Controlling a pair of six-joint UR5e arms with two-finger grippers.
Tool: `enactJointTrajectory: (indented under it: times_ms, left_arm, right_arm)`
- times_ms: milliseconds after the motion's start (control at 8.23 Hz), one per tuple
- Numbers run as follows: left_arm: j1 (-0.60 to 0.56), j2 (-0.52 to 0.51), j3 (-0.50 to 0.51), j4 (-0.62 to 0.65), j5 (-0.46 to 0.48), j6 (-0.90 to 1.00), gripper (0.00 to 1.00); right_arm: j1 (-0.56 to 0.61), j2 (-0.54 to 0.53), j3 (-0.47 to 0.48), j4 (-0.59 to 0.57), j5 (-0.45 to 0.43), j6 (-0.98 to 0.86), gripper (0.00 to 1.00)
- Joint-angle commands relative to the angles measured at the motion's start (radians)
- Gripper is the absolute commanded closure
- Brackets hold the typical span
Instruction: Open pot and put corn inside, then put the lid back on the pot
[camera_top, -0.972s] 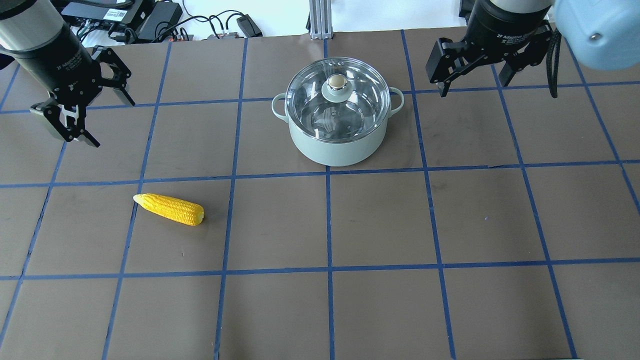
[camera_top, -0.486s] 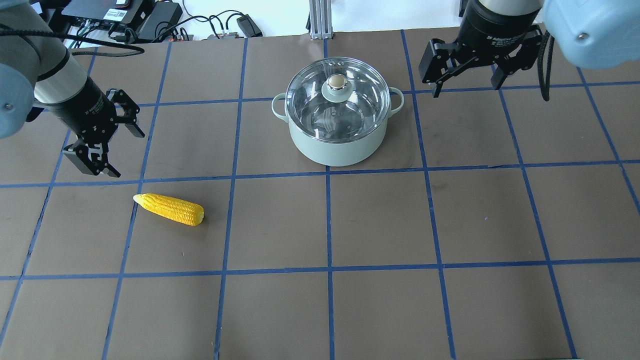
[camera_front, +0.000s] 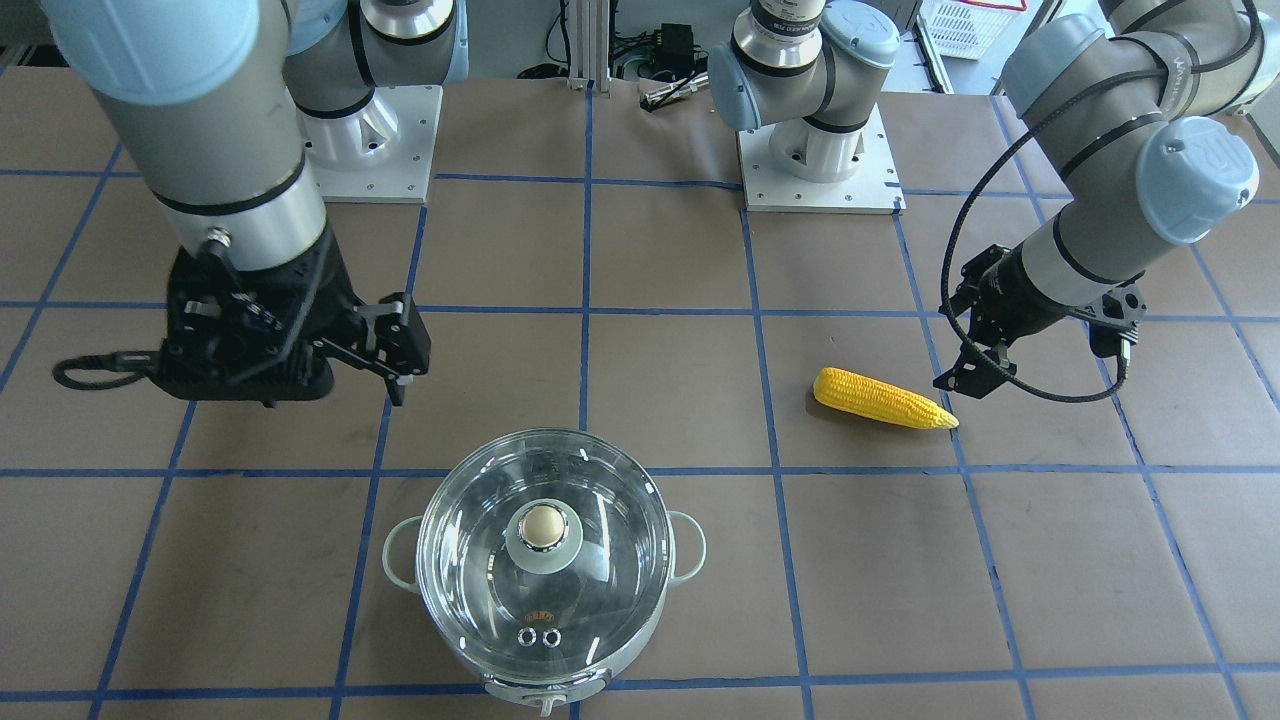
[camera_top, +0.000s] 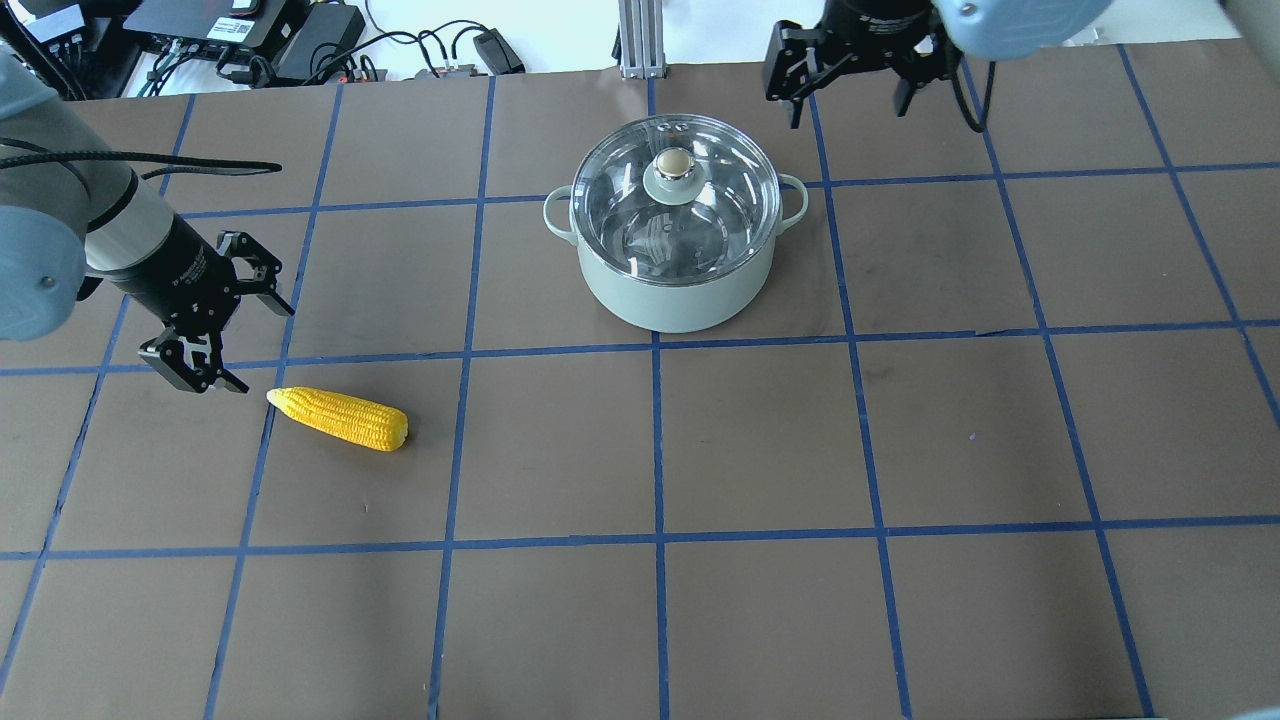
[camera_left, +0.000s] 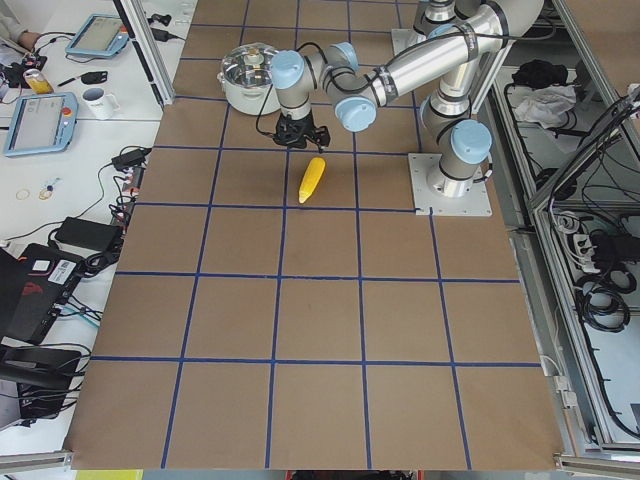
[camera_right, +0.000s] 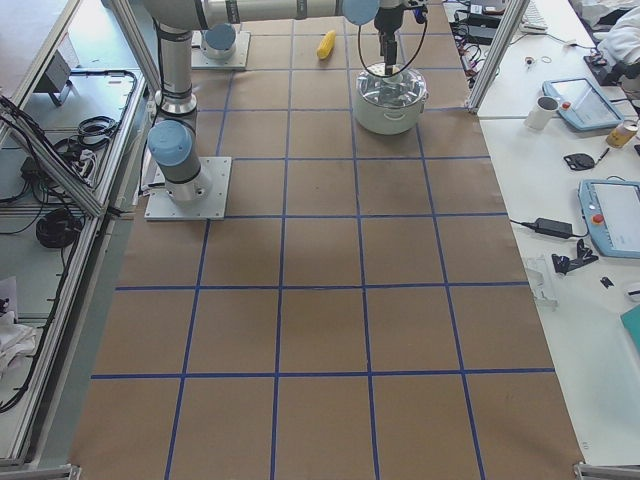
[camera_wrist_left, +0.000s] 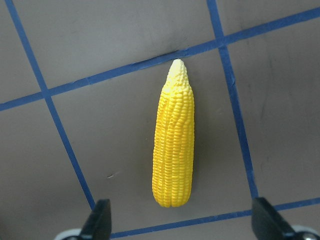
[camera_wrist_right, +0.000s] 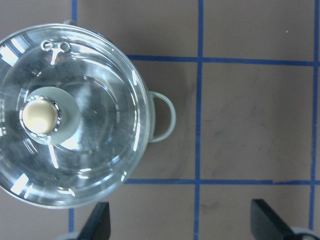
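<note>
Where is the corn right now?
In the overhead view the corn lies flat on the left half of the table, well apart from the pot, its pointed tip next to the open left gripper.

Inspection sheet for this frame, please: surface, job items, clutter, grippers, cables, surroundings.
Surface: brown paper table, blue tape grid.
Pot: closed, lid seated on it.
Corn: lying flat, apart from the pot.
Clutter: nothing seen.
Left gripper: open, near the corn's pointed end, not gripping.
Right gripper: open, empty, off to the pot's side.
Cables: black cable trailing from left arm.
Surroundings: electronics past the far edge; tablets on a side bench.
</note>
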Motion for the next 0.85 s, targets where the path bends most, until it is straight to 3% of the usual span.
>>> enactJointTrajectory:
  times_ms: [0, 122, 365, 608, 729]
  left_arm:
    - [0.003, -0.046, -0.08, 0.1, 0.019, 0.095, 0.0]
    - [0.003, -0.046, -0.123, 0.177, 0.025, 0.143, 0.0]
    - [-0.001, -0.083, -0.2, 0.216, 0.039, 0.149, 0.0]
    - [-0.003, -0.157, -0.209, 0.339, 0.044, 0.134, 0.0]
    - [-0.006, -0.152, -0.209, 0.341, 0.044, 0.125, 0.0]
  right_arm:
    - [0.111, 0.149, -0.042, -0.185, -0.004, 0.147, 0.0]
    - [0.113, 0.165, -0.042, -0.208, 0.006, 0.189, 0.0]
    - [0.122, 0.196, -0.039, -0.277, 0.019, 0.21, 0.0]
    - [0.186, 0.217, -0.016, -0.317, 0.005, 0.199, 0.0]
    - [0.194, 0.22, 0.013, -0.326, 0.006, 0.204, 0.0]
